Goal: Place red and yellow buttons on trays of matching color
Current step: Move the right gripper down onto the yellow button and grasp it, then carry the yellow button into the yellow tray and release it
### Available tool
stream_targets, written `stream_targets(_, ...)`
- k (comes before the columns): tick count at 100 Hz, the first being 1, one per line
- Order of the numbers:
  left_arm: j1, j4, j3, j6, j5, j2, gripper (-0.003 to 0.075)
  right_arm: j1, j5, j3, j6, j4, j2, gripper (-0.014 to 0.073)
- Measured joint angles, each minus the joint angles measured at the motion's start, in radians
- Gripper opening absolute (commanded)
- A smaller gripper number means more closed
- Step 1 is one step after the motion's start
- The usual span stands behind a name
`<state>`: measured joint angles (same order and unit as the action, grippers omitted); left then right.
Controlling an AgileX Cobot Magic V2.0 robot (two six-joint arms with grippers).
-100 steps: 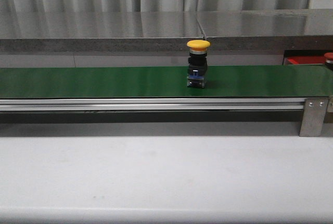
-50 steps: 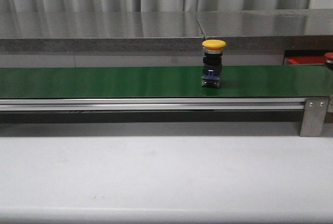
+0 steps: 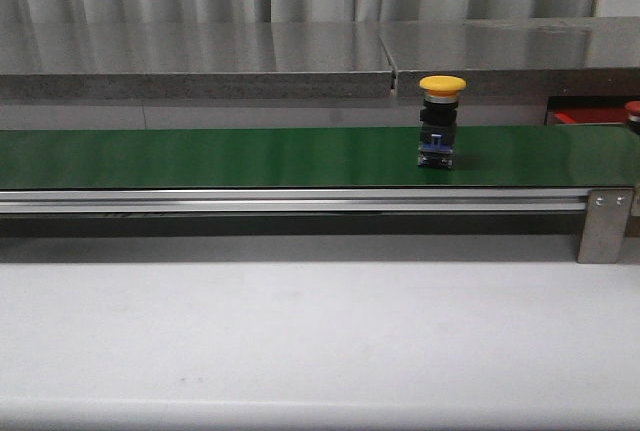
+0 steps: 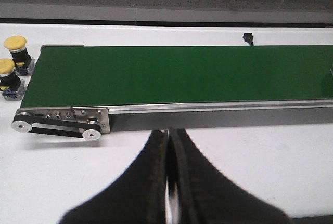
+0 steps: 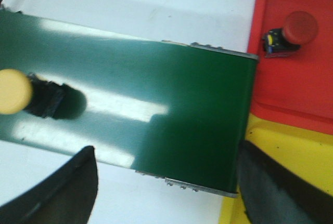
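Currently: yellow button upright on green belt, right of centre, nearing red tray and yellow tray; right gripper spread wide above belt end, best closed squarely around the cap; left gripper closed, idle.

yellow button upright on belt | red button upright in red tray

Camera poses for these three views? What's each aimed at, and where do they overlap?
Front: low at table edge, facing forward at belt and yellow button; no jaws visible.
Left wrist: above belt's left end, two spare buttons; left gripper shut.
Right wrist: looks down on belt's right end, red tray, yellow tray; jaws open.
Shared: belt, that yellow button.
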<state>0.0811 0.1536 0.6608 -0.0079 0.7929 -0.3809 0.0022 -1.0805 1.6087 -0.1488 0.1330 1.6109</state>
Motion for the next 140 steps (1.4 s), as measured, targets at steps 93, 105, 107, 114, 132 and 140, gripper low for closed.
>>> stream_targets(93, 0.000, 0.000, 0.000, 0.000, 0.000, 0.000, -0.0020, 0.150, 0.037, -0.001, -0.164, 0.087, 0.238, 0.0456)
stream_targets(105, 0.000, 0.000, 0.000, 0.000, 0.000, 0.000, -0.0020, 0.150, 0.088, -0.001, -0.166, 0.087, 0.269, 0.0451)
stream_targets(107, 0.000, 0.000, 0.000, 0.000, 0.000, 0.000, -0.0020, 0.150, 0.095, -0.001, -0.166, 0.087, 0.272, 0.0440)
stream_targets(114, 0.000, 0.000, 0.000, 0.000, 0.000, 0.000, -0.0020, 0.150, 0.109, -0.001, -0.166, 0.087, 0.279, 0.0356)
stream_targets(132, 0.000, 0.000, 0.000, 0.000, 0.000, 0.000, -0.0020, 0.150, 0.113, -0.001, -0.166, 0.087, 0.281, 0.0071)
stream_targets(140, 0.000, 0.000, 0.000, 0.000, 0.000, 0.000, -0.0020, 0.150, 0.118, -0.001, -0.166, 0.085, 0.281, -0.0004)
